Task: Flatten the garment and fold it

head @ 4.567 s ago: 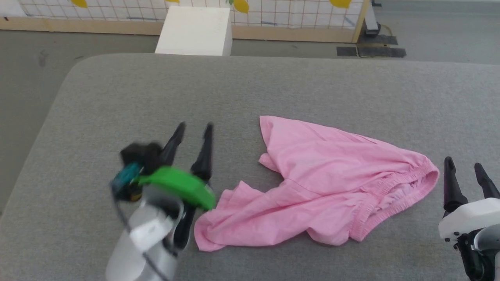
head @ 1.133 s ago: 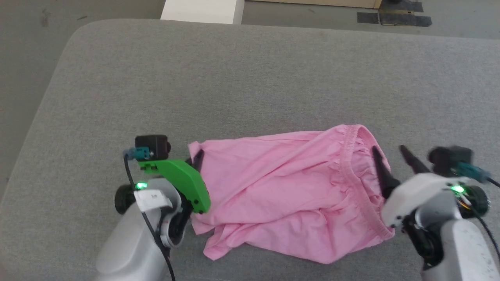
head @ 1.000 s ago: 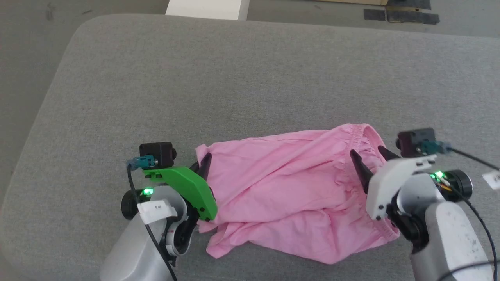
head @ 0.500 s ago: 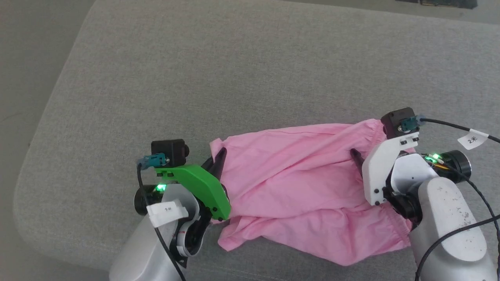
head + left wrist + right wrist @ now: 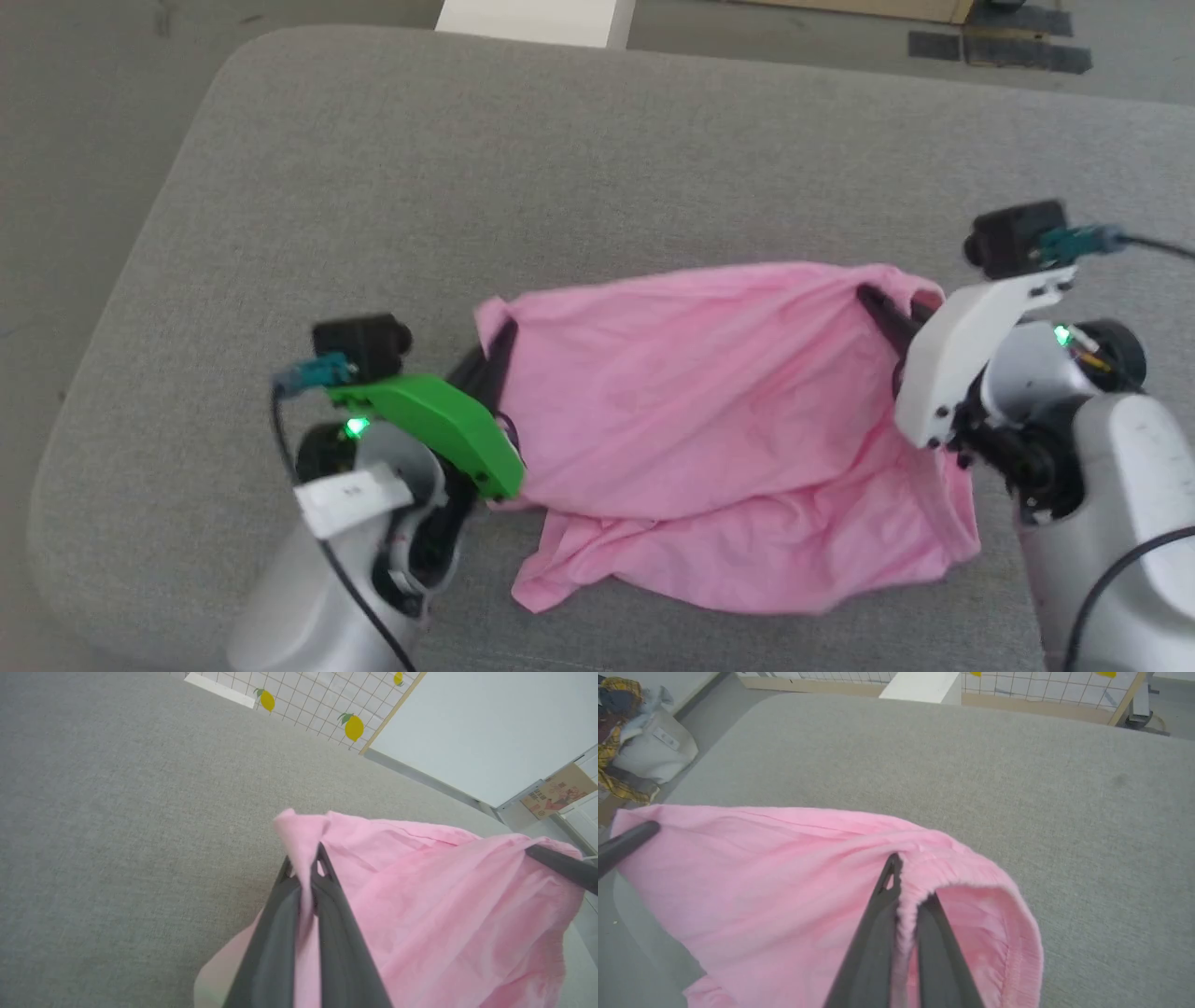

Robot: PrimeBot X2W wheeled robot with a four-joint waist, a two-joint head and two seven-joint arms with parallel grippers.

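Two pinches hold the garment (image 5: pixel 709 420) at mid-frame, sagging onto the grey pad (image 5: pixel 560 168): my left gripper (image 5: pixel 306 872) clamps a thin corner (image 5: pixel 299 826); my right gripper (image 5: pixel 901 882) clamps the waistband (image 5: pixel 1017 924); stretching hard could slip that corner out.

Head view overhead, wrist views close, all sharing garment (image 5: pixel 709 420)

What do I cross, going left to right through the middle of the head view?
Bare grey padded surface → left end effector, shut on the garment's left end → garment → right end effector, shut on its waistband.
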